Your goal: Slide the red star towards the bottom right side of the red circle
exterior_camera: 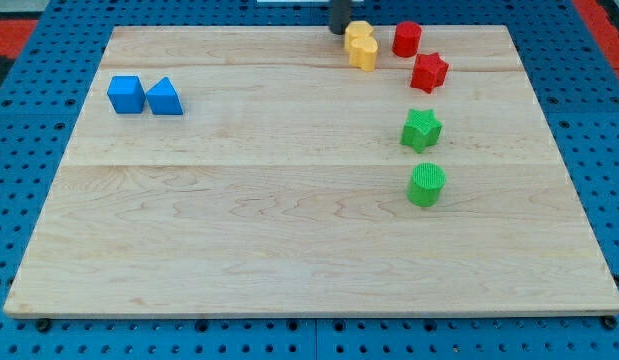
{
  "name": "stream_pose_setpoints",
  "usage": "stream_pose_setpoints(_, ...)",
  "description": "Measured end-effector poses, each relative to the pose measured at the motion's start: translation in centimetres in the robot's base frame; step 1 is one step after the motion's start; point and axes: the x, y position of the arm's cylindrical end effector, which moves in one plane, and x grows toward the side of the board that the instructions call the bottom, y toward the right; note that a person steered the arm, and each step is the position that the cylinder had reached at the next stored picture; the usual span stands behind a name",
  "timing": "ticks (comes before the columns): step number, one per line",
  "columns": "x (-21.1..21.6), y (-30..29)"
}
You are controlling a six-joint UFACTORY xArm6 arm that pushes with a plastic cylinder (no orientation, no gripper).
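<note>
Tip [338, 31] parked at the far edge of the pale wooden board [289, 250], just left of the yellow heart-shaped block [362, 53] and the yellow rounded block [358, 33] touching it from behind. No hand here to spread or pinch — only a bare dark rod, touching neither red piece.

Red star-shaped block [429, 72] sits far right on the board, just near-right of the red cylindrical block, the circle [406, 39] — the two close, whether touching or just apart hard to tell. Looks as if the star already lies about on the wanted side, so judged late in the task, with at most a small trimming nudge left.

Next move, as a guess: swing wide around the yellow pair, come in at the star's left or far-left face, and push gently right and nearward — taking care not to clip the circle and drag it along. Risk also of shoving the star down onto the green star-shaped block [421, 130] nearer the viewer, with the green ridged cylinder [426, 185] nearer again.

Star lying flat, no real long axis to speak of — squat and roughly even all round; exact direction of its points too small to read.

Well away at far left: blue cube [126, 94] touching or just beside blue triangular block [165, 98], out of play.
</note>
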Motion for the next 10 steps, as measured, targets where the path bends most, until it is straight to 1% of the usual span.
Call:
stream_pose_setpoints(1, 0.0, 2.2)
stream_pose_setpoints(2, 0.0, -3.0)
stream_pose_setpoints(3, 1.1, -5.8)
stream_pose_setpoints(4, 4.1, -6.5)
stream_pose_setpoints(6, 7.2, -2.8)
stream_pose_setpoints(7, 11.0, -1.9)
stream_pose_setpoints(8, 11.2, 2.8)
stream_pose_setpoints(9, 11.6, 5.0)
stream_pose_setpoints(10, 11.3, 3.9)
